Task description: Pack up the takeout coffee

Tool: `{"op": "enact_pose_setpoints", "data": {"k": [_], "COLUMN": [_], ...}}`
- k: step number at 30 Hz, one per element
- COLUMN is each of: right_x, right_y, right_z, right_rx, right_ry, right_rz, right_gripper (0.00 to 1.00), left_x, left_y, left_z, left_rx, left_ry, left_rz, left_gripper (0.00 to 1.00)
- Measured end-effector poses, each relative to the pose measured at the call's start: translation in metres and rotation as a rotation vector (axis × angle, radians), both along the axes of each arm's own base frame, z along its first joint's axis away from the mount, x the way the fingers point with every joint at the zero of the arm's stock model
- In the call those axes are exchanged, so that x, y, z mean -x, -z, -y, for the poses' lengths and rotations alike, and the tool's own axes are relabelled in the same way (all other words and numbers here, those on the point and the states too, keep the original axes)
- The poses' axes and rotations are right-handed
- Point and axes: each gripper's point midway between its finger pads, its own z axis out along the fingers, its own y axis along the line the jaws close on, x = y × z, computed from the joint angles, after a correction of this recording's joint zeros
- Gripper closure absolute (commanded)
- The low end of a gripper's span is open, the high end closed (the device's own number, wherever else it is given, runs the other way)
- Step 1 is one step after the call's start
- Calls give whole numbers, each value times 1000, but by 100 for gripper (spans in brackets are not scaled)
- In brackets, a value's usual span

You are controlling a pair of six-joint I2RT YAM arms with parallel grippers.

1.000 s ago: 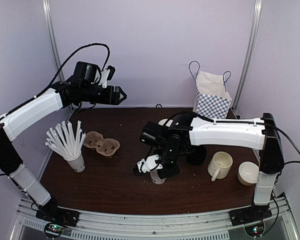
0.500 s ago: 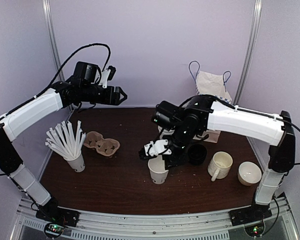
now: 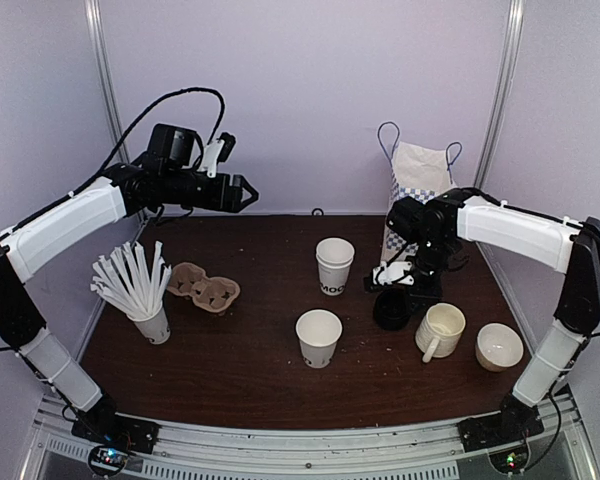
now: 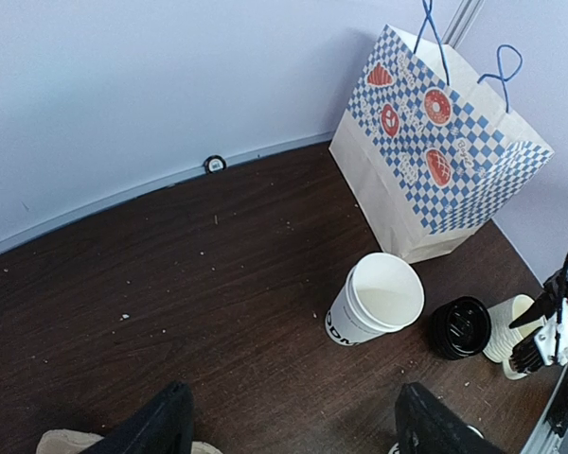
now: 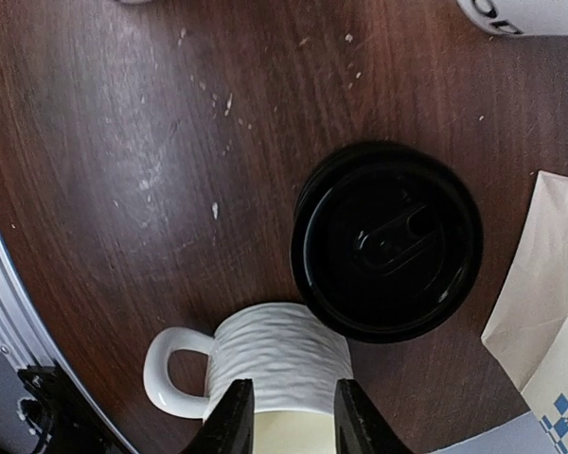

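Observation:
Two lidless white paper cups stand mid-table: one with dark "MOO" lettering (image 3: 335,265) (image 4: 374,300) and a second one (image 3: 318,338) nearer the front. A stack of black lids (image 3: 392,310) (image 5: 386,241) (image 4: 459,328) sits to their right. My right gripper (image 3: 408,298) (image 5: 292,421) hangs open above the table beside the lids and over the cream mug (image 5: 265,355), holding nothing. My left gripper (image 3: 242,192) (image 4: 293,430) is open and empty, high above the back left of the table.
A blue-checked paper bag (image 3: 423,190) (image 4: 435,142) stands at the back right. The cream mug (image 3: 440,330) and a white bowl (image 3: 500,347) sit front right. A brown cup carrier (image 3: 205,288) and a cup of white straws (image 3: 140,285) are on the left.
My right gripper moved away from the front cup and swung back to the right over the lids and mug. The left arm has not moved.

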Motion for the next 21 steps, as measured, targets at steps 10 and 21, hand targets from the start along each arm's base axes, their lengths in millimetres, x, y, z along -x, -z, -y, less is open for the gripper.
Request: {"op": "enact_pose_setpoints", "data": {"k": [10,21], "right_x": [-3,-17], "right_y": [14,46], "right_z": [14,18], "right_rx": [117,227], "right_ry": [-188,-304], "right_rz": [36,52], "right_gripper": [59,60], "left_x": [3,3], "left_y": [6,17], "left_z": [8,13], "left_rx": [9,1], "left_ry": [38,55], "left_rz": [-23,-51], "left_gripper": [23,21]}}
